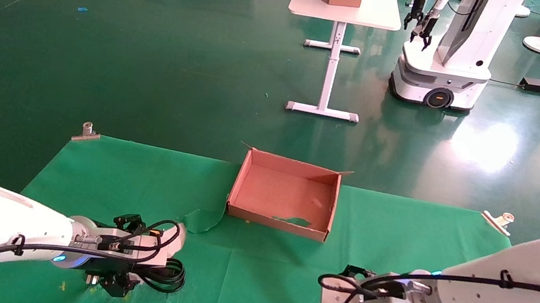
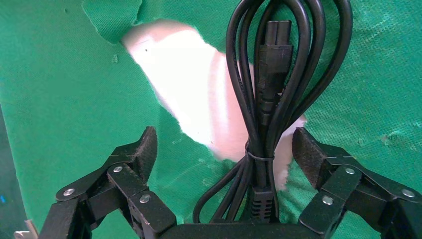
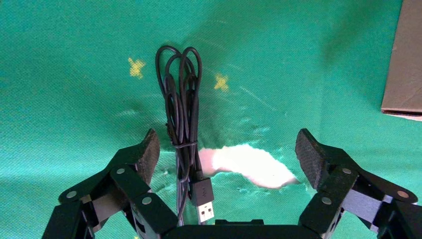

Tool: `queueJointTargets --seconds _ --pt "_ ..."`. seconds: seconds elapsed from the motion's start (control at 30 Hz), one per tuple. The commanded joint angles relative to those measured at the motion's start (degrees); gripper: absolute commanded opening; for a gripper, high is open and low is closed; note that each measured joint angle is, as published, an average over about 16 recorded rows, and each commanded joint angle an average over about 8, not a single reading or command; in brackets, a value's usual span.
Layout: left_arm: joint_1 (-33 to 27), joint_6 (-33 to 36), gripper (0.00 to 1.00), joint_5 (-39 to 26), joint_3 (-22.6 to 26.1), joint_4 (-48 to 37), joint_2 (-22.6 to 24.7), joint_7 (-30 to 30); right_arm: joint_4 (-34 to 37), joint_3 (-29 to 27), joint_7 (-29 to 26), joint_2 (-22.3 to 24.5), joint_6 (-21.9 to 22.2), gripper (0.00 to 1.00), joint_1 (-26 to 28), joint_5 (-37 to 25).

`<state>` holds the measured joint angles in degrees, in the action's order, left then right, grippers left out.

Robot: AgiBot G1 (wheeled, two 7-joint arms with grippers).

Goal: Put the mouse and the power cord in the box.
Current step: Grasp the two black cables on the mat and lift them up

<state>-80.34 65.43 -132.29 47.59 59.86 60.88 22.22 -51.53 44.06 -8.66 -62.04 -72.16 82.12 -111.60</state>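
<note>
Below my left gripper (image 2: pixel 224 149), at the near left of the green cloth (image 1: pixel 254 274): item one, the power cord (image 2: pixel 268 99).
- Lie: bundled in long loops and cinched by a thin tie. Its long axis runs straight out from the wrist, off-centre in the gap between the two pads (image 2: pixel 145 149), close to the right-hand one.
- Left gripper state: spread wide, holding nothing. The left-hand pad stands well off the bundle, the right-hand one close beside it, and neither touches it.
- Judgement: the tied waist sits level with the pads, so I expect a straight closing to catch every strand across the short way.

Under my right gripper (image 3: pixel 226 149), at the near right of the cloth: item two, the thin cable (image 3: pixel 181 114) belonging to the mouse.
- Lie: also looped and tied, long axis again pointing out from the wrist, flat plug end nearest the palm. It lies off-centre, just beside one pad and well apart from the other.
- Right gripper state: fully open, empty.
- The mouse body: I cannot make it out in any view. From the head camera only a dark tangle shows beneath that wrist.

Beyond both arms, at the middle far edge of the cloth: item three, the box (image 1: pixel 245 179).
- State: open top, nothing of the task inside.
- Bearing: forward and inward from either gripper, roughly equally near both. A corner of it shows in the right wrist view.

Task standing, as I judge it: neither item lifted yet, and the left pick looks no better lined up than the right.
</note>
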Motion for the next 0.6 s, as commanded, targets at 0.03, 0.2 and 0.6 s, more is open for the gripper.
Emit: queueJointTargets --seconds 0.03,0.2,0.6 --pt "0.00 0.00 0.00 0.03 -0.01 0.00 -0.01 0.00 -0.19 -0.07 0.04 0.19 -0.10 0.00 -0.07 0.20" --pt "0.00 0.02 0.00 0.09 -0.01 0.01 -0.02 0.00 -0.45 -0.16 0.10 0.47 -0.22 0.00 -0.18 0.49" --pt "0.00 0.04 0.00 0.10 -0.01 0.04 -0.02 0.00 -0.45 -0.57 -0.55 0.18 -0.10 0.00 -0.15 1.22"
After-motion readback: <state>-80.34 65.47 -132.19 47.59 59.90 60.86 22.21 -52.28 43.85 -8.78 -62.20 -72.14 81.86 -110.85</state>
